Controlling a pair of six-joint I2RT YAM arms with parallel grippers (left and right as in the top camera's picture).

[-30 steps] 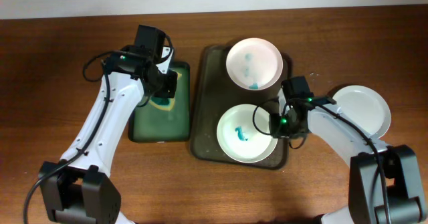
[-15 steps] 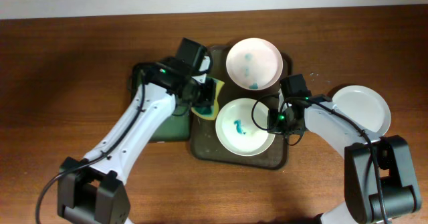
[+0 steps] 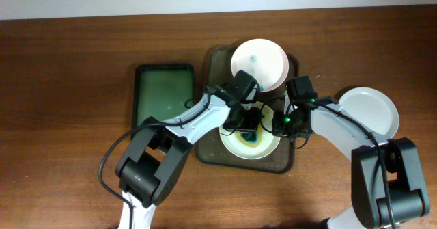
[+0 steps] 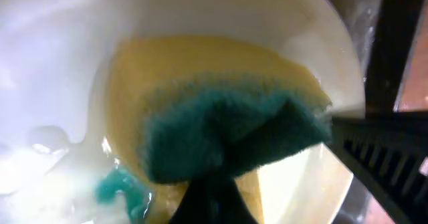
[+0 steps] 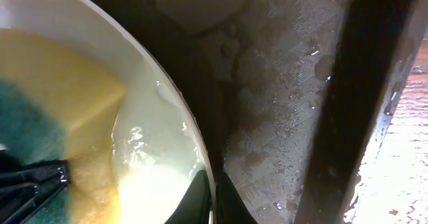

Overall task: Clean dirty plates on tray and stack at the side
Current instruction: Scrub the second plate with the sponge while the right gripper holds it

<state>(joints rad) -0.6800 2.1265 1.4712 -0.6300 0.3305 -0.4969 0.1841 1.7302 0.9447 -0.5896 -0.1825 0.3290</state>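
Observation:
Two dirty white plates sit on the dark tray [image 3: 207, 147]. The far plate [image 3: 259, 63] has blue smears. My left gripper [image 3: 250, 123] is shut on a yellow and green sponge [image 4: 221, 130] and presses it into the near plate [image 3: 268, 149], beside a blue stain [image 4: 117, 187]. My right gripper [image 3: 281, 125] is shut on the near plate's right rim [image 5: 194, 154]; the sponge also shows in the right wrist view [image 5: 47, 83]. A clean white plate [image 3: 372, 111] lies on the table at the right.
A green basin of water [image 3: 164, 98] stands left of the tray. The tray's wet floor and raised rim [image 5: 341, 110] show in the right wrist view. The brown table [image 3: 68, 106] lies all around.
My left arm carried the sponge from the green basin rightward over the tray and down into the near plate. My right gripper stayed on the plate's rim.

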